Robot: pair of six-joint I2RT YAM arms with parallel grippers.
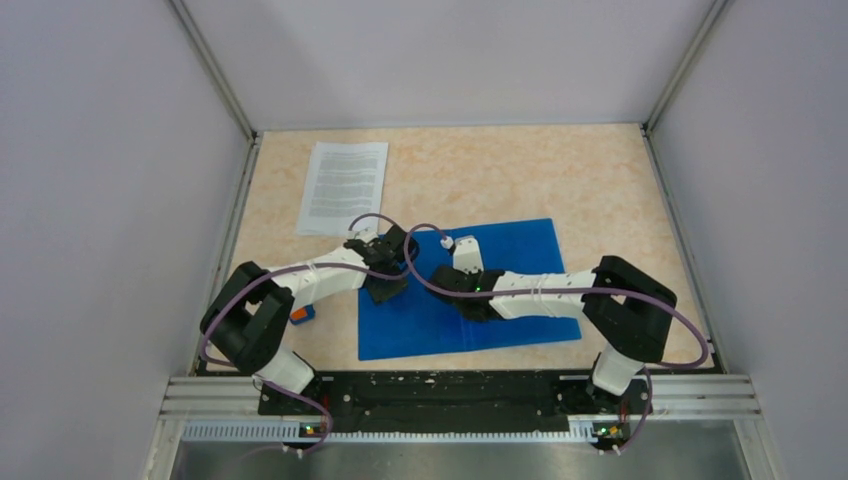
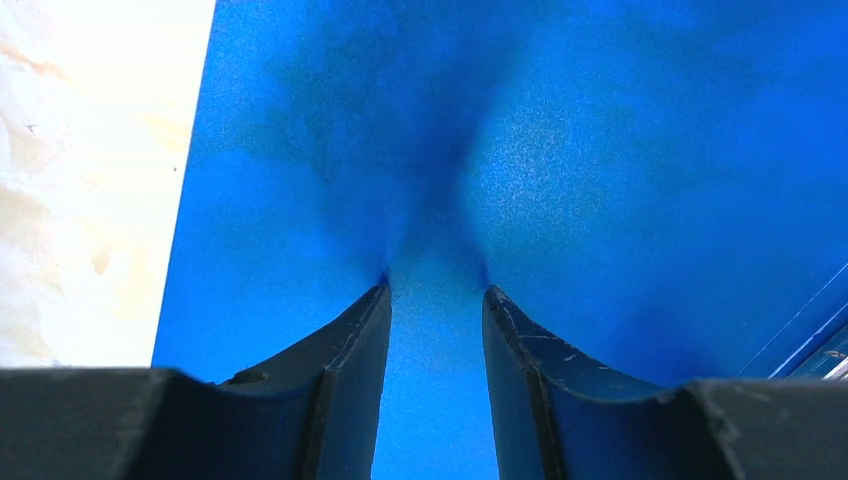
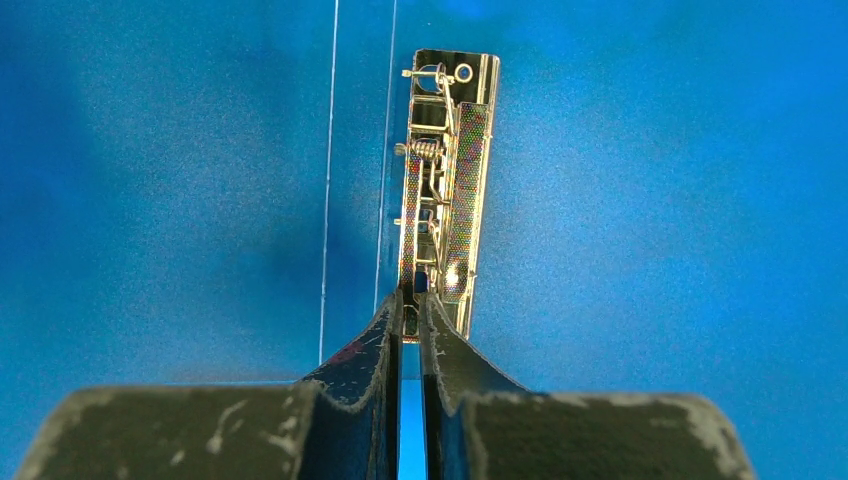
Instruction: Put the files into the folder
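**Item 1. Right gripper (image 3: 412, 300).** Its jaws stand almost together with only a thin slit between them. The tips sit on the near end of the metal clip (image 3: 445, 170), and as far as the wrist view shows they pinch the lever there. The step in hand looks like opening the clip. Keep your pinch square on the lever and lift along its hinge rather than sideways, or the thin metal is likely to slip out.

**Item 2. Left gripper (image 2: 435, 285).** Its jaws are apart and hold nothing. The tips are down on the blue cover close to its left edge. Use this as your hold-down: press straight down so the folder does not slide or rise while the clip is worked.

**Item 3. Folder (image 1: 520, 270).** It lies flat at the middle of the surface (image 1: 560, 180), under both grippers.

**Item 4. Files (image 1: 343, 187).** They lie flat at the far left of the surface, close to the folder and not yet inside it.

**Count.**
- Grippers: two.
- Folder: one.
- Metal clip: one.
- Files: one printed stack. You cannot tell the number of sheets from above.
- Orange-and-blue block (image 1: 302, 315): one, just beside the left arm.
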